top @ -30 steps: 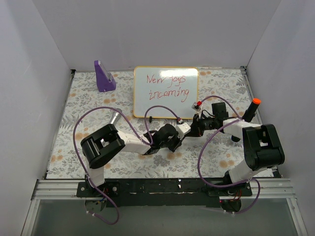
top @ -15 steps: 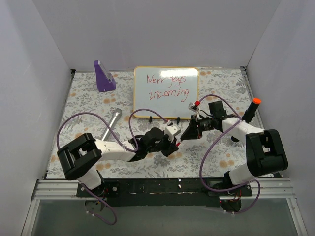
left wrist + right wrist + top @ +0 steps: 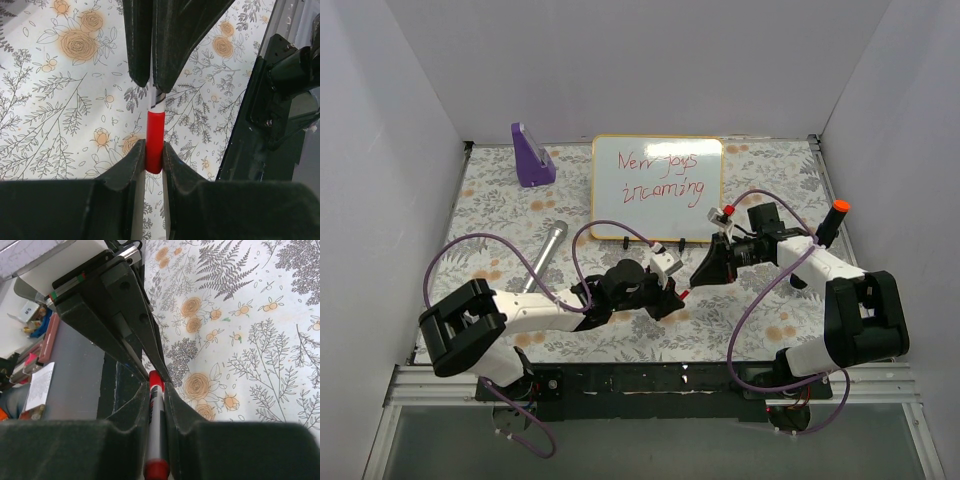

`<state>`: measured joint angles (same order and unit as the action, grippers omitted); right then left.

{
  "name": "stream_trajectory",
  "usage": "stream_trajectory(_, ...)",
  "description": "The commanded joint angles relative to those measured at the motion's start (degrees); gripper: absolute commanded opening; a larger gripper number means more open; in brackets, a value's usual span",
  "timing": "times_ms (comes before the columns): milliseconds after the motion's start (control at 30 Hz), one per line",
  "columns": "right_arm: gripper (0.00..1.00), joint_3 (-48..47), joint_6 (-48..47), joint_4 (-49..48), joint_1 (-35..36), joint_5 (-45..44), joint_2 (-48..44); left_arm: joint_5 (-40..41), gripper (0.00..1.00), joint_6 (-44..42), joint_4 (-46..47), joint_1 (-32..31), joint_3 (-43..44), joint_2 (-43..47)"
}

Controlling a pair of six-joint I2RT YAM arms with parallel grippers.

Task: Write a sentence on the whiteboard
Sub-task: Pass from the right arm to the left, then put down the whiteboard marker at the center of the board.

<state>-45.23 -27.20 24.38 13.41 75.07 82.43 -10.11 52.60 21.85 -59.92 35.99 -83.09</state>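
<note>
The whiteboard (image 3: 657, 200) lies at the back centre, yellow-framed, with the red sentence (image 3: 660, 174) "New joys incoming" on it in two lines. In front of it both grippers meet on a red-and-white marker (image 3: 685, 293). My left gripper (image 3: 672, 287) is shut on the marker's red cap (image 3: 155, 137). My right gripper (image 3: 706, 271) is shut on the marker's white body (image 3: 156, 425). In the left wrist view the right fingers (image 3: 175, 40) close on the body just beyond the cap. In the right wrist view the left fingers (image 3: 125, 315) hold the far red end.
A purple wedge-shaped stand (image 3: 531, 155) sits at the back left. A grey metal cylinder (image 3: 547, 253) lies left of the board's near corner. A black stick with an orange-red tip (image 3: 833, 222) stands at the right. White walls close in three sides.
Both grippers, joined on the marker, have shifted a little nearer and to the left, away from the board. The left arm's elbow has swung left and lower.
</note>
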Motion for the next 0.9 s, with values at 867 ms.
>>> stream_trajectory(867,0.84,0.06,-4.87,-0.13,-6.82,-12.67,-9.92,7.91,0.2,8.75,-20.78,0.51,-0.57,-0.14)
